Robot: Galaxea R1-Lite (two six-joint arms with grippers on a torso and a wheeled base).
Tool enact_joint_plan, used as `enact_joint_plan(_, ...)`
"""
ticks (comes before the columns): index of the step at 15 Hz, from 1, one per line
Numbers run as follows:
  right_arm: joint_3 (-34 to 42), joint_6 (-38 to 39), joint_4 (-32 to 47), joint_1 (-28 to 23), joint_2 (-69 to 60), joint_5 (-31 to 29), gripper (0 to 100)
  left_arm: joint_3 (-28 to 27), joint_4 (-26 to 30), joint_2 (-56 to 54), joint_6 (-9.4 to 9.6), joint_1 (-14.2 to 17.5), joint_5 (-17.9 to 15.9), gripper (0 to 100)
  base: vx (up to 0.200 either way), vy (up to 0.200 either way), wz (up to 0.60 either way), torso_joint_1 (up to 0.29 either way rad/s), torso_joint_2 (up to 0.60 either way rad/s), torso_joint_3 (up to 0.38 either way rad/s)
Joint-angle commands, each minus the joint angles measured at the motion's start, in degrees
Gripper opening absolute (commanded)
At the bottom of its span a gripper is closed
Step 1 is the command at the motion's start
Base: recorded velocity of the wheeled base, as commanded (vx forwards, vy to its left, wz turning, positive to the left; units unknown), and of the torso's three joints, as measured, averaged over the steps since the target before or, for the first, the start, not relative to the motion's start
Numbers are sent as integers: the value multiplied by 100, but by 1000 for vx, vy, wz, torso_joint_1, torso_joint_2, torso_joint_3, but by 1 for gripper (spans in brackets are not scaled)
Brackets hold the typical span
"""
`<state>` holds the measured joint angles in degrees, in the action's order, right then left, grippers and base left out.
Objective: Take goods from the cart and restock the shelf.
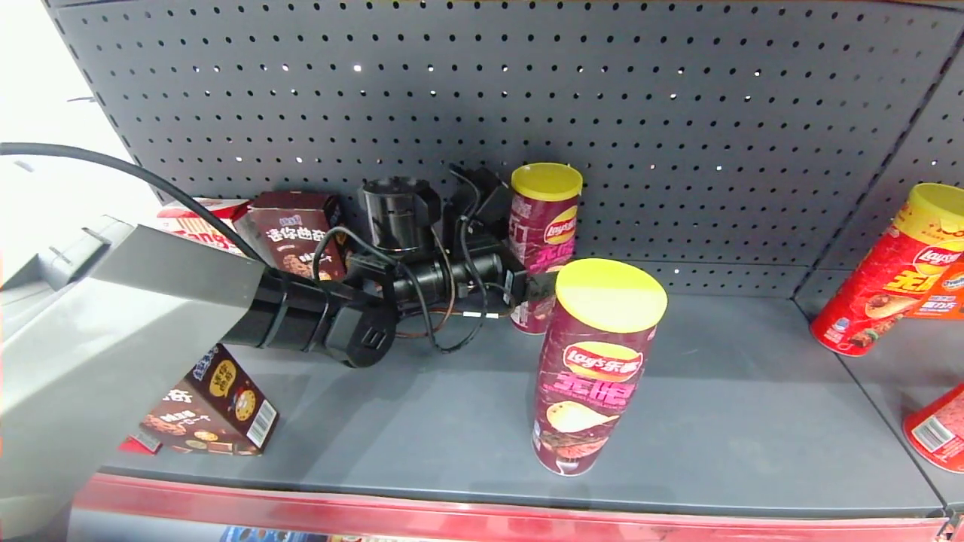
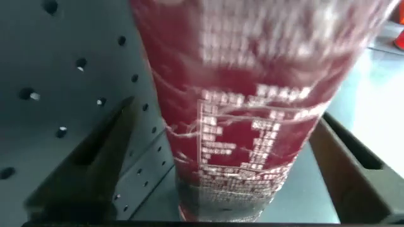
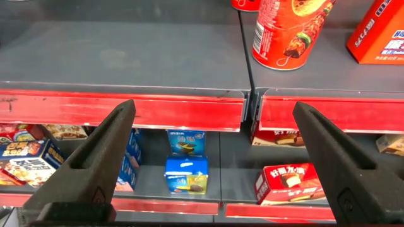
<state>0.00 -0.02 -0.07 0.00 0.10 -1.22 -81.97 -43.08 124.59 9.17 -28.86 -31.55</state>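
a purple chips can [image 1: 544, 226] with a yellow lid is seen upright on the grey shelf [image 1: 715, 421], behind the front purple can [image 1: 595, 369] and a little to its left, close to the pegboard [image 1: 527, 90]. the left gripper [image 1: 536, 290] is held level at the lower half of that rear can, with its arm stretched out to the left of the front purple can, whose lid hides part of the fingertips.

in the left wrist view the purple chips can [image 2: 246, 126] is found between the two fingers [image 2: 95, 164] of the left gripper [image 2: 224, 116]. the jaws are spread apart around it. a strip of pegboard [image 2: 57, 75] is seen between one finger and the can wall, so no grip is shown there; whether the other finger touches the can cannot be told.

the right gripper [image 3: 214, 107] is seen with its fingers [image 3: 95, 164] wide apart and nothing between them, faced toward a red rail [image 3: 164, 107] at a shelf's front edge, with a red chips can [image 3: 284, 34] beyond the rail.

left of the front purple can, a brown cookie box [image 1: 297, 229] is stood near the pegboard and a second cookie box [image 1: 215, 410] is laid near the shelf's front. well apart to the right of the front purple can, a red chips can [image 1: 889, 271] is seen.
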Motion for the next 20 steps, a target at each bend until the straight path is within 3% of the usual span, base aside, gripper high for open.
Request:
enact_joint_plan(1, 0, -6, -1, 0, 8, -1, 100, 181, 19, -304, -11, 11, 0, 100, 0, 0, 0, 0, 0, 0)
enact_joint_plan(3, 0, -6, -1, 0, 8, -1, 100, 920, 19, -848, 6, 29, 52, 100, 0, 0, 0, 0, 0, 0)
enact_joint_plan(6, 0, -6, -1, 0, 8, -1, 100, 1561, -16, -1279, 24, 29, 668, 100, 0, 0, 0, 0, 0, 0)
enact_joint_plan(9, 0, -6, -1, 0, 8, -1, 100, 1605, -7, -1349, 76, 38, 1195, 100, 0, 0, 0, 0, 0, 0)
enact_joint_plan(13, 0, 2, -1, 0, 8, -1, 100, 1596, -7, -1332, 85, 47, 1485, 100, 0, 0, 0, 0, 0, 0)
enact_joint_plan(15, 0, -6, -1, 0, 8, -1, 100, 1596, 2, -1314, 323, 73, 1837, 100, 0, 0, 0, 0, 0, 0)
enact_joint_plan(20, 0, 2, -1, 0, 8, -1, 100, 1623, 28, -1297, 340, 82, 2118, 100, 0, 0, 0, 0, 0, 0)
